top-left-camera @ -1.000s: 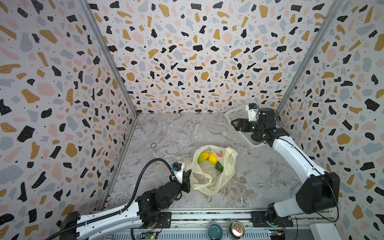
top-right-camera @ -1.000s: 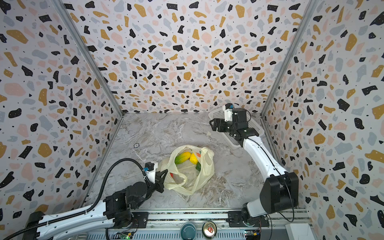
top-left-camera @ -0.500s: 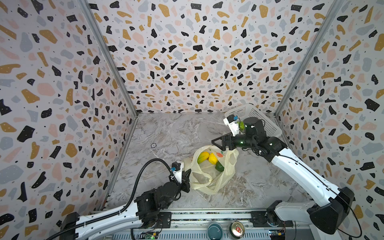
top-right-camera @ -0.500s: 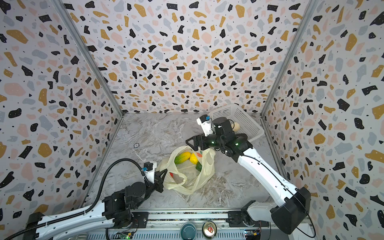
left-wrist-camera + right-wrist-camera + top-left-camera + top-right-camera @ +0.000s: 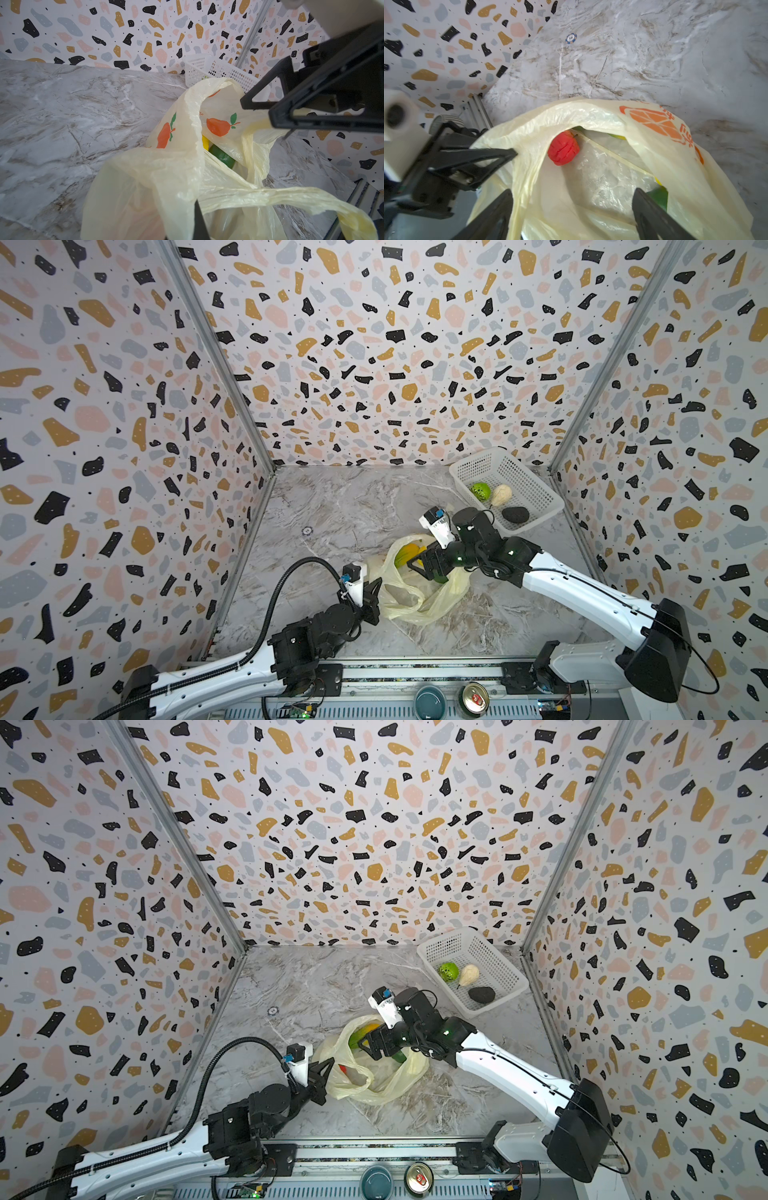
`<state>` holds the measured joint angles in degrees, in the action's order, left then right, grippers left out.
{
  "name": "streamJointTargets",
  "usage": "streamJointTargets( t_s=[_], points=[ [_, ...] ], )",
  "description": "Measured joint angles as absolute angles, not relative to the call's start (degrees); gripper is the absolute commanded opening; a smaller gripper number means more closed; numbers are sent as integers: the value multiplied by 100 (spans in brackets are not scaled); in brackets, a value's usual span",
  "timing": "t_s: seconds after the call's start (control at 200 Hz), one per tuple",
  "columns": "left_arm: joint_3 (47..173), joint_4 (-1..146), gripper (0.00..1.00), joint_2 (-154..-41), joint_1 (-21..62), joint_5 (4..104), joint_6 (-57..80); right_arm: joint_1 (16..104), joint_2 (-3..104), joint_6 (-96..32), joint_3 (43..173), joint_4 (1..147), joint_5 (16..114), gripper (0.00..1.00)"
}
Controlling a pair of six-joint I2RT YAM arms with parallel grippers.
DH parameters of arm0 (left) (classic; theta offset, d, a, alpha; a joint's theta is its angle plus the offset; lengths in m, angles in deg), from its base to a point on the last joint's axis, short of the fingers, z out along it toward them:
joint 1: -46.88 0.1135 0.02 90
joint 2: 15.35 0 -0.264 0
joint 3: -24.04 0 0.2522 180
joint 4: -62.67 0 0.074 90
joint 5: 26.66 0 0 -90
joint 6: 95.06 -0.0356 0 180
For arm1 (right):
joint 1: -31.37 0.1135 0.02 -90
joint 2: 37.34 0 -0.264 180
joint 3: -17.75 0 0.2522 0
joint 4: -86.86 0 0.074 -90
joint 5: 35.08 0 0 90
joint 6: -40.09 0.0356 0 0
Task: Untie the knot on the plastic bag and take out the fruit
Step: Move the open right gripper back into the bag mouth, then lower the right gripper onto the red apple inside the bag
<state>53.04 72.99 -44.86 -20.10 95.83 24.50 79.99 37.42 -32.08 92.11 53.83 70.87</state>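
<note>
Broadly, the grey marble-patterned bench (image 5: 332, 497) carries everything. Near its front middle slumps the thin, crinkly, pale-yellow plastic bag (image 5: 415, 597), its mouth gaping and a loop handle (image 5: 291, 197) lying loose, with no tied bunch to be seen. A white perforated rectangular basket (image 5: 478, 466) stands well apart in the far right corner.

The right gripper (image 5: 571, 199) hangs over the bag's mouth with its fingers (image 5: 648, 207) spread wide, one on each side of the opening and nothing between them. The left gripper (image 5: 372, 593) sits at the bag's near edge, its fingers together and seemingly pinching the rim.

Three toy fruit lie in the basket: a lime-green ball (image 5: 480, 491), a cream-white pear shape (image 5: 501, 494) and a near-black lump (image 5: 515, 514). Inside the bag are a yellow-green oval piece (image 5: 407, 551), a dark green piece (image 5: 221, 155) and a small red fruit (image 5: 563, 147).

The film looks soft and slippery, likely to collapse inward unless held taut by the rim. The fruit look light and rounded, so a grip across the widest part should suit, clear of loose plastic.
</note>
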Motion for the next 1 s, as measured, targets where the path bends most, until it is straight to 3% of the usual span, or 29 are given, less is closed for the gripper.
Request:
streamJointTargets(
  t_s=[0.481,0.766,0.996],
  points=[
    [5304,7507,0,-4169,-2010,9672,2476,8895,4275,-3838,8695,5647,5565,88],
    [5304,7605,0,-3979,-2010,9766,2585,9301,4347,-3849,8417,5586,5045,85],
    [5304,7596,0,-4005,-2010,9821,2585,9312,5077,-3888,8743,5309,4925,85]
  ],
)
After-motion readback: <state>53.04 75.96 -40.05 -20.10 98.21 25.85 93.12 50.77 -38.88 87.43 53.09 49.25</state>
